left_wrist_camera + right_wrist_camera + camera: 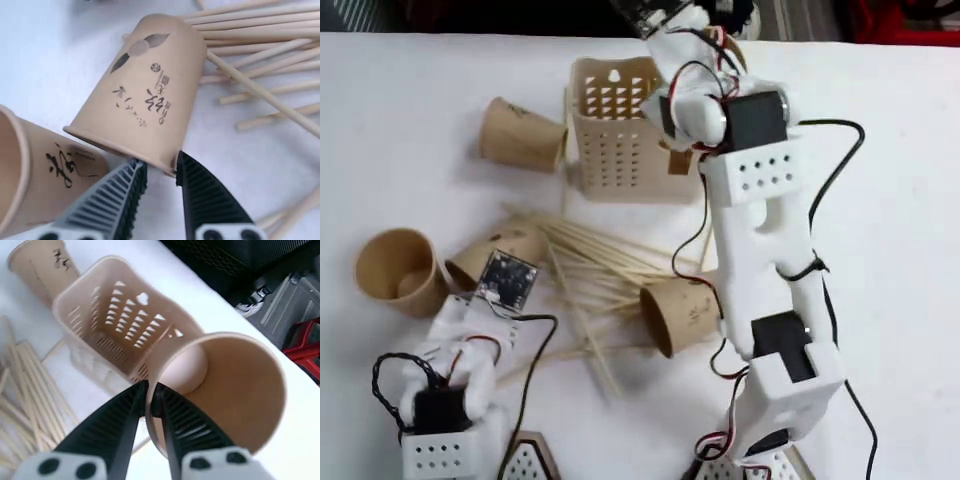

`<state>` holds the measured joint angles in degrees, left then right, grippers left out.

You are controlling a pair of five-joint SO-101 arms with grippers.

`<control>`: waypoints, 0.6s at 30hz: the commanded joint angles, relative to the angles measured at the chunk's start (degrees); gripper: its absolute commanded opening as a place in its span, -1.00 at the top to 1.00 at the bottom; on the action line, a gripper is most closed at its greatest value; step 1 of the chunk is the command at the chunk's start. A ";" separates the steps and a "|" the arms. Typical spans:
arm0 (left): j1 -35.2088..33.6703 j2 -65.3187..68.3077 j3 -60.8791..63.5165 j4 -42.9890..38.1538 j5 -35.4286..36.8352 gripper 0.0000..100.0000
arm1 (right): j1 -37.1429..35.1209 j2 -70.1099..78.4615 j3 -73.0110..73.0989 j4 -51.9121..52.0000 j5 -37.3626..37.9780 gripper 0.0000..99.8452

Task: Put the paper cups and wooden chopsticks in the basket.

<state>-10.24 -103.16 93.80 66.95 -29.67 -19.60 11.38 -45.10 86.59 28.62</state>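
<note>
A: Right now, what has the right gripper [150,390] got?
B: It's clamped on the held cup [235,385], one finger inside the rim and one outside. Pinching the wall is probably the only hold a cup that wide allows. The cup hangs just beside the basket [100,315], upper centre of the high view. It isn't inside yet.
A: Left gripper [161,170]?
B: It's at the lower left of the high view, jaws narrowly apart. The lying cup [145,90] is on its side with its rim edge right at the fingertips, in line with the gap. It doesn't look gripped.
A: Why that approach?
B: A cup on its side offers its rim, so it looks lined up for the same wall pinch. The second cup [35,175] sits just beside it, so there's little room.
A: Rest?
B: The chopsticks [600,275] are fanned across the centre with the centre cup [680,312] lying on them. The far cup [520,135] is at the upper left, beside the basket.
</note>
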 commanded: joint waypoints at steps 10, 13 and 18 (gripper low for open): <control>-0.31 -0.04 -0.26 -1.14 -0.53 0.77 | -1.98 -5.32 -2.73 6.64 -0.62 0.58; -0.31 -0.04 -0.26 -1.14 -0.53 0.77 | -3.56 -8.22 -2.73 10.95 -0.62 0.59; -0.31 -0.04 -0.26 -1.14 -0.53 0.77 | -4.09 -13.93 2.90 12.00 -0.62 0.60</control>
<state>-10.24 -103.16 93.80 66.95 -29.67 -23.38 2.86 -44.22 98.11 28.62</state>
